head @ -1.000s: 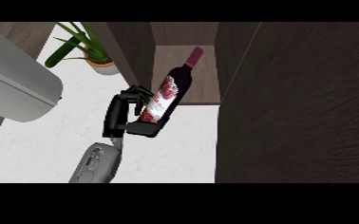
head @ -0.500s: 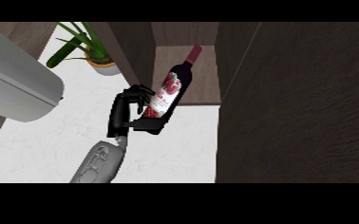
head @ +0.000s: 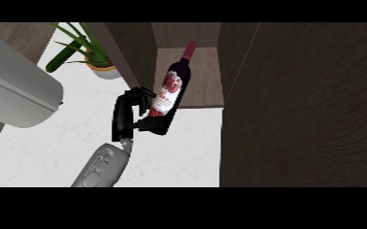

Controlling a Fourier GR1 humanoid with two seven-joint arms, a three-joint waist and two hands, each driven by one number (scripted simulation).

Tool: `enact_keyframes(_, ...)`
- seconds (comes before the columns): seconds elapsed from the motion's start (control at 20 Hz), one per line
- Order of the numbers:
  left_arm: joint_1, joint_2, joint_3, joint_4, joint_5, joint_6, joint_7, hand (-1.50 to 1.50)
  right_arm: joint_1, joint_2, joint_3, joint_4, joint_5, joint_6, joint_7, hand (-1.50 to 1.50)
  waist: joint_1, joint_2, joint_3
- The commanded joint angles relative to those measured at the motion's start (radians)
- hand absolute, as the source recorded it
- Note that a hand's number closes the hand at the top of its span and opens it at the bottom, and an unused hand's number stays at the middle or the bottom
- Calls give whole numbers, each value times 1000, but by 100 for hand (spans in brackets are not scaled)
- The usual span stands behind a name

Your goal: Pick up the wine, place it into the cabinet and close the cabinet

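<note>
**Wine bottle at the cabinet mouth, held in your left hand**

You've got the wine bottle [head: 172,93] in your left hand [head: 131,112], and the black fingers are curled round its lower body, with the base of the bottle tucked against the palm. The bottle is tilted, neck pointing up and away from you, its dark red cap leaning toward the back of the cabinet [head: 197,80]. The label, white with a red picture, faces up toward you.

Look at where it sits: the upper half of the bottle is over the cabinet's brown shelf floor, inside the opening, while the bottom end and your hand hang out over the white counter [head: 179,150], just in front of the shelf's edge. You can't tell from this angle whether the bottle touches the shelf or hovers above it.

The cabinet door [head: 294,106] stands open at the right, a big dark wood panel filling that side of the view. The cabinet's left wall rises just beside your fingers.

Your grey forearm [head: 104,165] comes in from the lower edge, angled up to the hand.

Off to the left, a potted plant [head: 93,58] stands on the counter near the cabinet's side, and a large grey rounded object [head: 25,99] fills the far left edge.
</note>
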Motion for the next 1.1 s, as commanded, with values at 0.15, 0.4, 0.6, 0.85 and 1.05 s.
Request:
enact_keyframes(0.15, -203, -73, -88, 168, -68, 41, 95, 150, 32, -17, -25, -52, -93, 31, 3, -150, -64, 24, -9)
enact_keyframes(0.4, -208, -73, -64, 218, -106, 61, 115, 150, 40, -12, -7, -65, -74, 37, -2, -150, -65, 27, -10)
enact_keyframes(0.6, -236, -49, -38, 219, -98, 51, 166, 150, 20, -6, 18, -43, -67, 36, 0, -150, -73, 33, -10)
enact_keyframes(0.85, -215, -56, -31, 236, -118, 115, 160, 150, 21, -14, -15, -47, -104, 33, 4, -150, -78, 35, -11)
enact_keyframes(1.05, -200, -62, -5, 235, -82, 129, 120, 150, 30, -3, 9, -45, -96, 47, -14, -150, -91, 37, -12)
